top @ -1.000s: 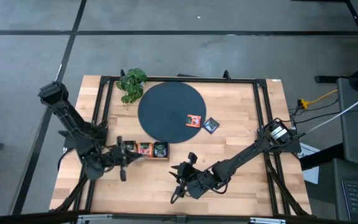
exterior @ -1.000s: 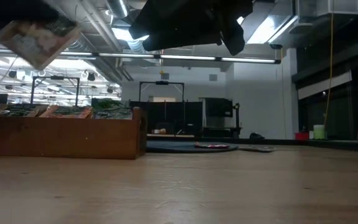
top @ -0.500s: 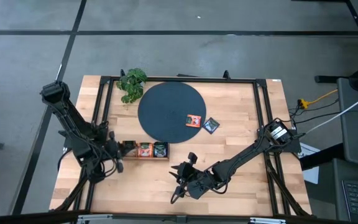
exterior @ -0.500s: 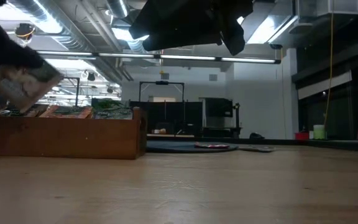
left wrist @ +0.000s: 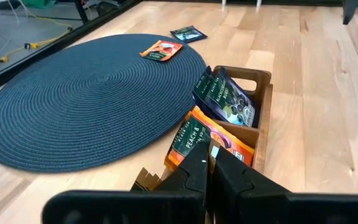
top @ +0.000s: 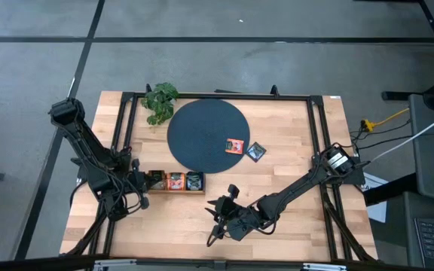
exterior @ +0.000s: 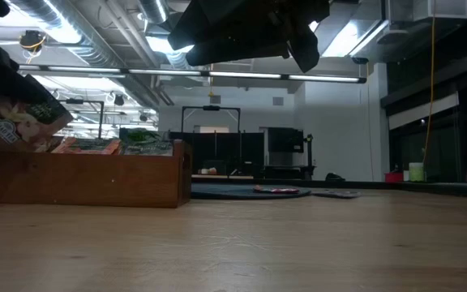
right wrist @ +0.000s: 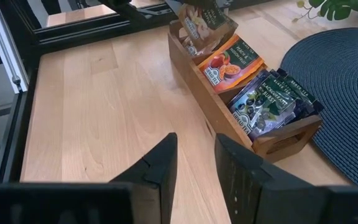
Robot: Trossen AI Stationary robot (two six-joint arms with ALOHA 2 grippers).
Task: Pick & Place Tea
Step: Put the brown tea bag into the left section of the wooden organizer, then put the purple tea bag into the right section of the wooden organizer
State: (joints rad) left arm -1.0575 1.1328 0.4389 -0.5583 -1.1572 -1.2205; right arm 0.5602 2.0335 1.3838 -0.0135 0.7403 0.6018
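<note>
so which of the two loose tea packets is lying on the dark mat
The orange-red packet, near the round mat's edge. The dark packet lies beside it on bare wood.

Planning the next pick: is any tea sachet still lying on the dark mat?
Yes, one orange sachet lies on the mat, near its edge.

The dark round mat (top: 207,135) is lying on the wooden table (top: 292,188), with a leafy plant (top: 160,101) sitting just beside its rim. An orange-red tea sachet (top: 236,145) is resting on the mat near its edge, and a dark tea sachet (top: 255,152) is lying just off it. The wooden tray (top: 175,181) is sitting close to the mat, the left gripper (top: 140,183) hovering at the tray's end. The right gripper (top: 223,214) is waiting farther from the mat.
</note>
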